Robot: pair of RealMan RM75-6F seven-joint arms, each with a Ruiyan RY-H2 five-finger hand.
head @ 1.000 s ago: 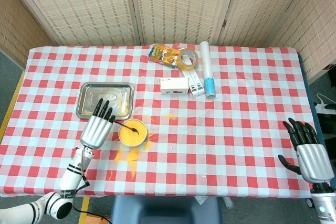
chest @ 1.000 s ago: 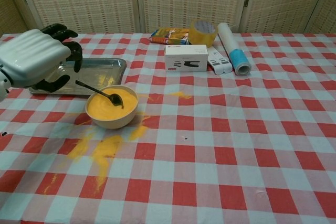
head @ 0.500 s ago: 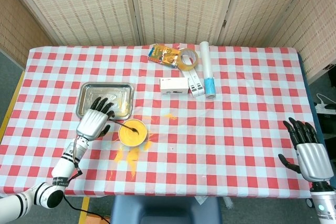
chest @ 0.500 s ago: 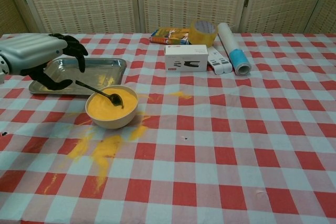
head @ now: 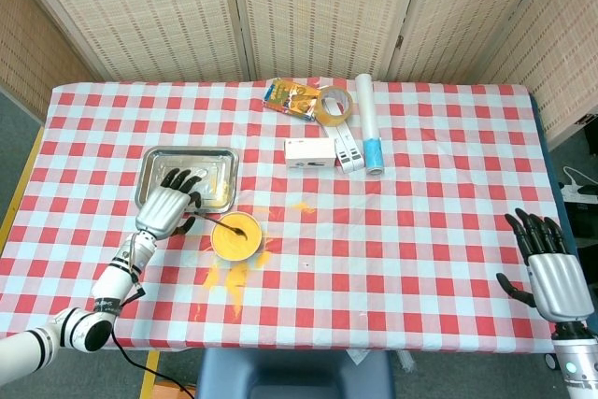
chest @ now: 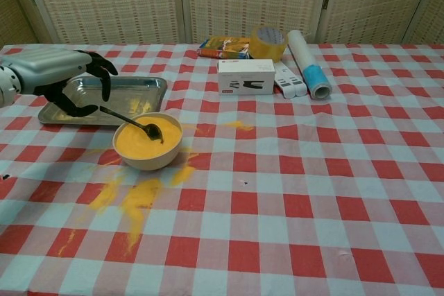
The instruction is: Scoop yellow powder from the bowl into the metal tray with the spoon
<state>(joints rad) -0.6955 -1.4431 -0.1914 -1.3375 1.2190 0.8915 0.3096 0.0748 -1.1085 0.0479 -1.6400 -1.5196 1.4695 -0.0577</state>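
Nearest, the right hand (head: 553, 273) hangs past the desk (chest: 312, 192) edge, fingers spread, empty. Yellow powder fills the bowl (chest: 148, 145), the spoon (chest: 132, 121) resting inside. Beyond, the left hand (chest: 59, 74) hovers with fingers apart above the spoon handle, over the metal tray (chest: 139, 89).

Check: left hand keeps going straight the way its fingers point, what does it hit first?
Probably the metal tray. The left hand hovers at the tray's near edge, fingers aimed over it, curling down. The spoon handle lies just under the hand, beside that line; depth is unclear.
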